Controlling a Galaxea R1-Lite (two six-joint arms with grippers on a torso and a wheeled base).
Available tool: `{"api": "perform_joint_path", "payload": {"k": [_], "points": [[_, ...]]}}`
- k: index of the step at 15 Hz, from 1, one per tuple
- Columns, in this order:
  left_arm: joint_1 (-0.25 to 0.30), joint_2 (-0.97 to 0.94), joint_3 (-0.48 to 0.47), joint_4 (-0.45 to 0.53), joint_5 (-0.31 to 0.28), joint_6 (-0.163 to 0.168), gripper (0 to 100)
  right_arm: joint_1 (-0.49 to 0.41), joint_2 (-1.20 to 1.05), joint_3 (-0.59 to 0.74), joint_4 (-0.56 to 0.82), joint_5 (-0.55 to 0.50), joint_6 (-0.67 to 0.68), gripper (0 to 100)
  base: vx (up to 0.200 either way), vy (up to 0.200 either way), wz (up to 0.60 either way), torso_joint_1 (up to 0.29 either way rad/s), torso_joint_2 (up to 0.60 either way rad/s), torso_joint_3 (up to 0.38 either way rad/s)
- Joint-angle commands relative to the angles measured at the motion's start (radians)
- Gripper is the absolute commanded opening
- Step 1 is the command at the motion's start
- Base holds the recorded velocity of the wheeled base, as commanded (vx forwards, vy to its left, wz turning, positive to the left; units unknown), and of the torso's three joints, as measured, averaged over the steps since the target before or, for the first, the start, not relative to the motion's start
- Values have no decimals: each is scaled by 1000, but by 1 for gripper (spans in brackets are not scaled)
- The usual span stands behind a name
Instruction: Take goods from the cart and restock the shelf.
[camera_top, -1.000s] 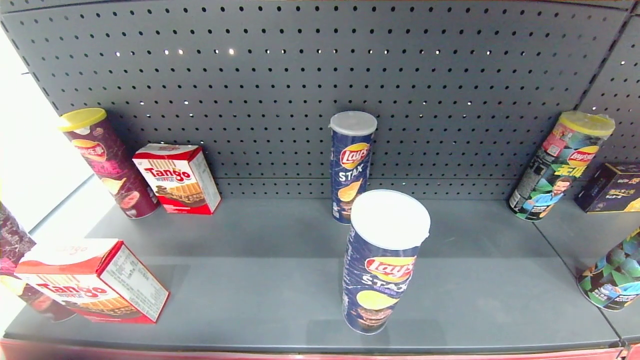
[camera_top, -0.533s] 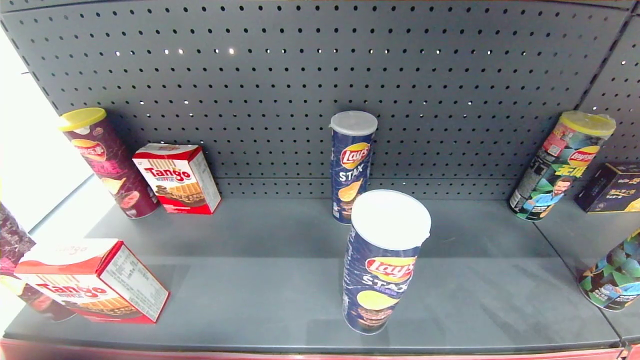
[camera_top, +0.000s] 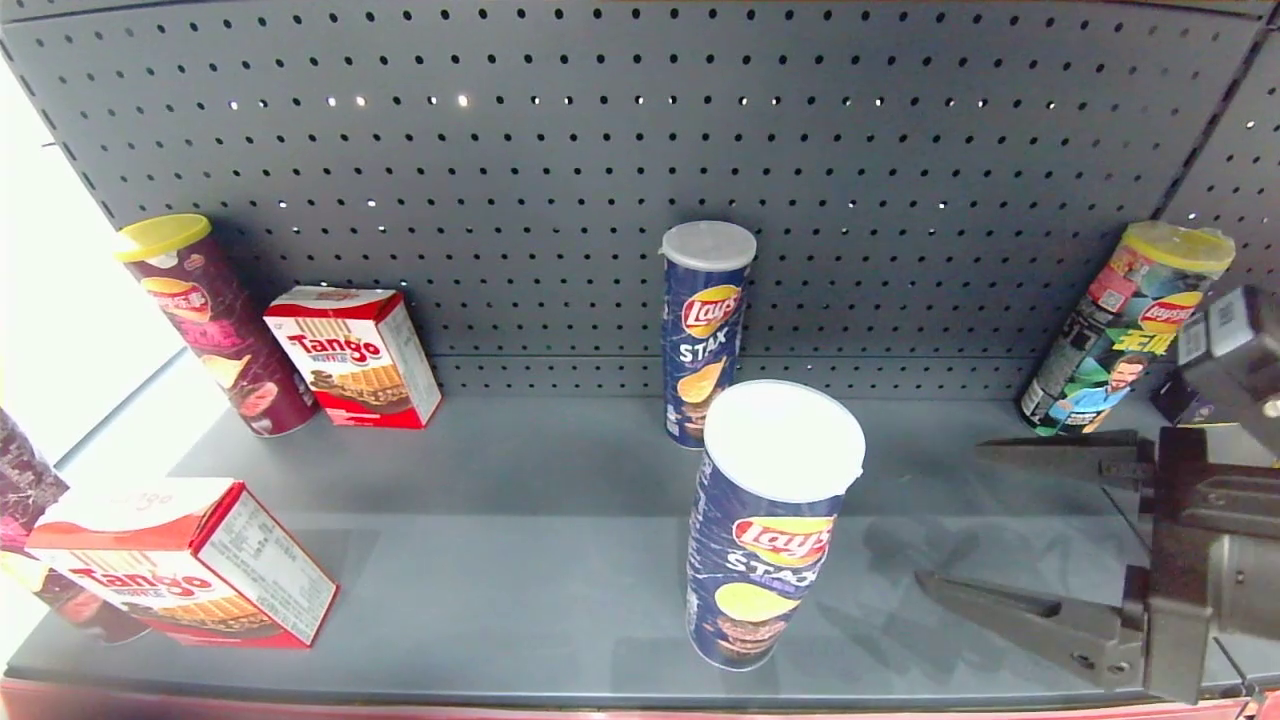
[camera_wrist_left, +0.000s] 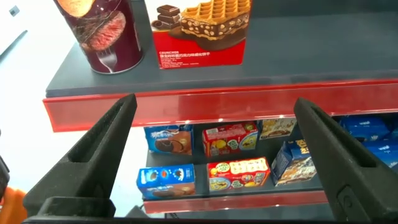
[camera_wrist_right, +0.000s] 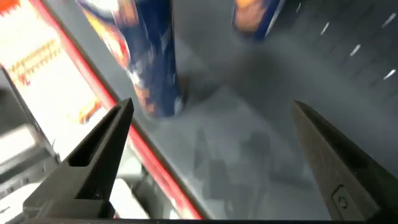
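blown-out glare at left edge, soft shadows on shelf (camera_top: 520, 540), light pinpricks through pegboard (camera_top: 600, 170)

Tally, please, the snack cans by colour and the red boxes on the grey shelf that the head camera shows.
Blue cans: 2
Maroon cans: 2
Green can: 1
Red boxes: 2
Total: 7

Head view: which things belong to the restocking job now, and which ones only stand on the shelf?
Job in hand:
shelf
right gripper, open, beside the front blue can
front blue can, probably, as it stands nearest the gripper

Only standing by:
rear blue can
maroon can
back wafer box
front wafer box
green can
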Motion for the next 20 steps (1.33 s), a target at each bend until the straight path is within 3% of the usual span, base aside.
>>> {"api": "perform_joint_path", "payload": {"k": [1, 20], "points": [[0, 2, 0, -1, 0, 2, 100, 3, 29, 43, -1, -1, 0, 100, 0, 0, 0, 0, 0, 0], [0, 2, 1, -4, 3, 2, 100, 6, 243, 12, -36, -21, -14, 100, 0, 0, 0, 0, 0, 0]]}}
